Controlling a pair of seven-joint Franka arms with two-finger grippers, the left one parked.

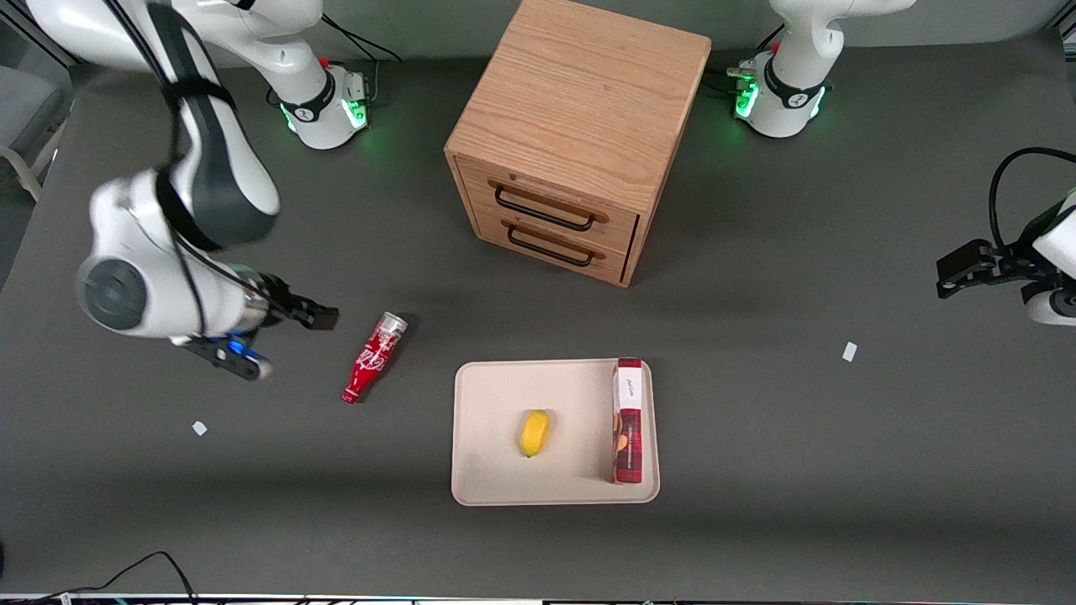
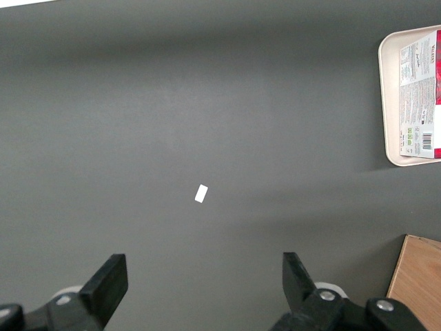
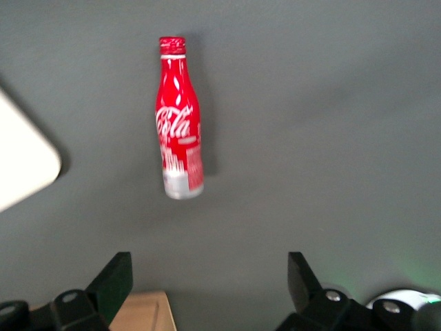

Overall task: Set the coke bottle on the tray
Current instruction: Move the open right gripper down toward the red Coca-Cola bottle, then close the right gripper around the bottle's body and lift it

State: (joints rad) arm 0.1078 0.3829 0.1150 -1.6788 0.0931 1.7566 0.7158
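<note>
- Coke bottle [image 1: 372,357]: lies on its side on the dark grey surface [image 1: 756,470], beside the tray and apart from it, toward the working arm's end. Its silver base points away from the front camera; its red-capped neck points toward that camera.
- Gripper [image 1: 315,317]: hangs above the surface just beside the bottle's base end, not touching it. In the right wrist view the fingers [image 3: 114,279] stand wide apart with nothing between them, and the bottle [image 3: 179,124] lies on the surface under the gap.
- Tray [image 1: 487,470]: cream-beige, rounded corners, flat on the surface, nearer the front camera than the wooden drawer cabinet [image 1: 572,134].
- On the tray: a yellow lemon-like fruit [image 1: 535,432] near the middle; a red-and-white box [image 1: 627,420] along the edge toward the parked arm's end.
- Two small white scraps [image 1: 199,428] [image 1: 850,351] lie on the surface, one toward each end.
</note>
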